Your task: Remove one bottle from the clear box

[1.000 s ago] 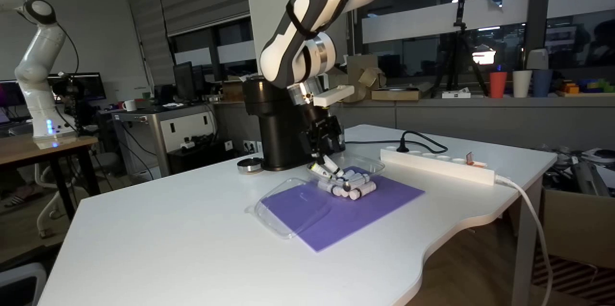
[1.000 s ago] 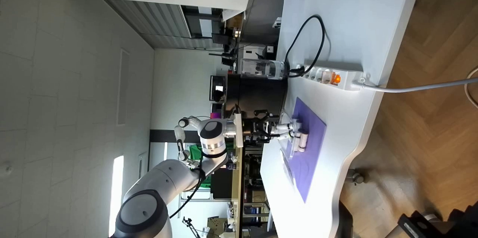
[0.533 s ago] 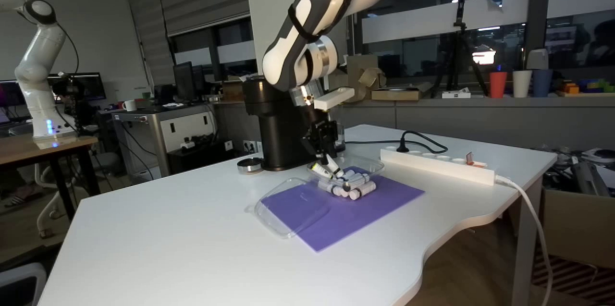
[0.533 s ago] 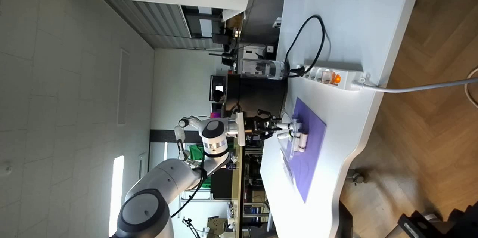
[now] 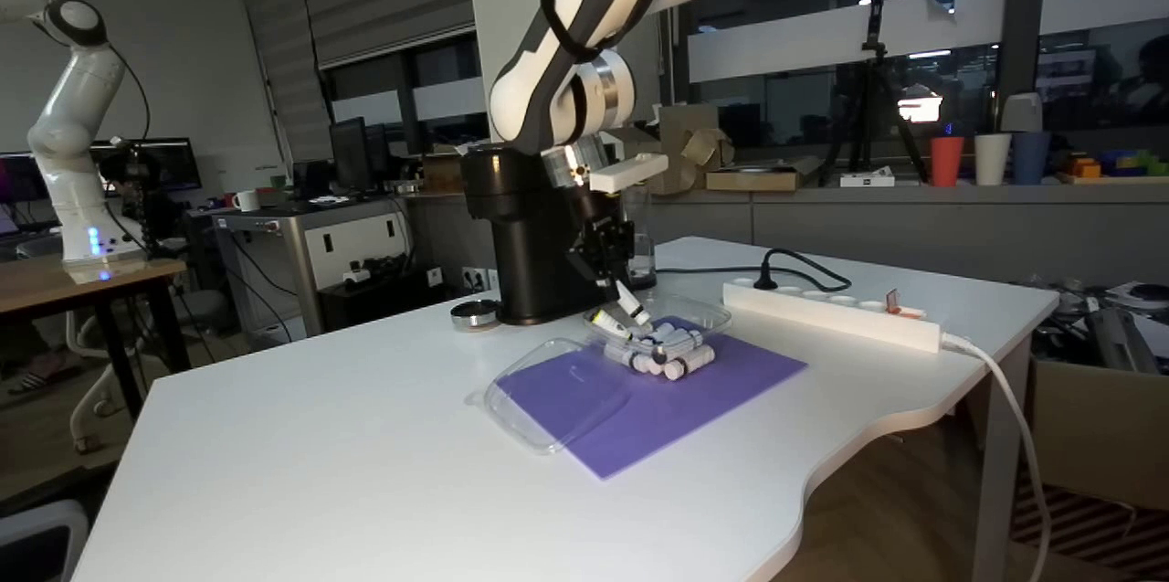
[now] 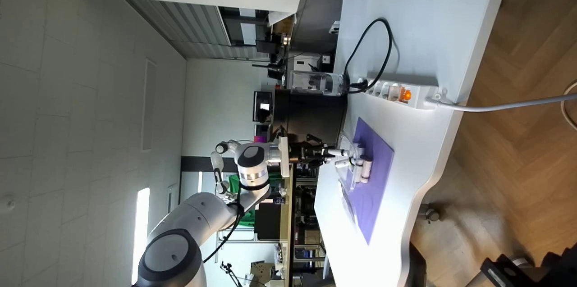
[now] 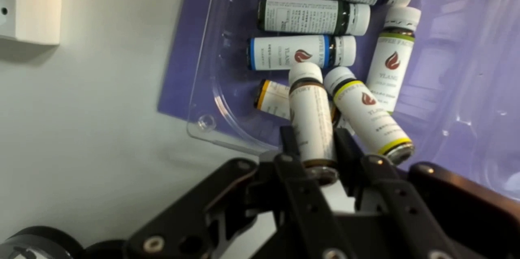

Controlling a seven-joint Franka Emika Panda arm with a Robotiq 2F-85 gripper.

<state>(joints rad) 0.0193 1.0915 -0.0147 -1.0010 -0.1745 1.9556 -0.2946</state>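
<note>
Nearest in an exterior view, the lid (image 5: pixel 555 395) lies partly on the mat (image 5: pixel 685 399), between the left corner and curved edge of the counter (image 5: pixel 365 472). Beyond, toward the back edge, is your box (image 7: pixel 219 104), bottles (image 7: pixel 298 52) lying inside. Your gripper (image 7: pixel 313 135) is closed against both sides of one bottle (image 7: pixel 311 118), tilted cap down over the box. Farther, the appliance (image 5: pixel 530 244) stands at the back edge.
</note>
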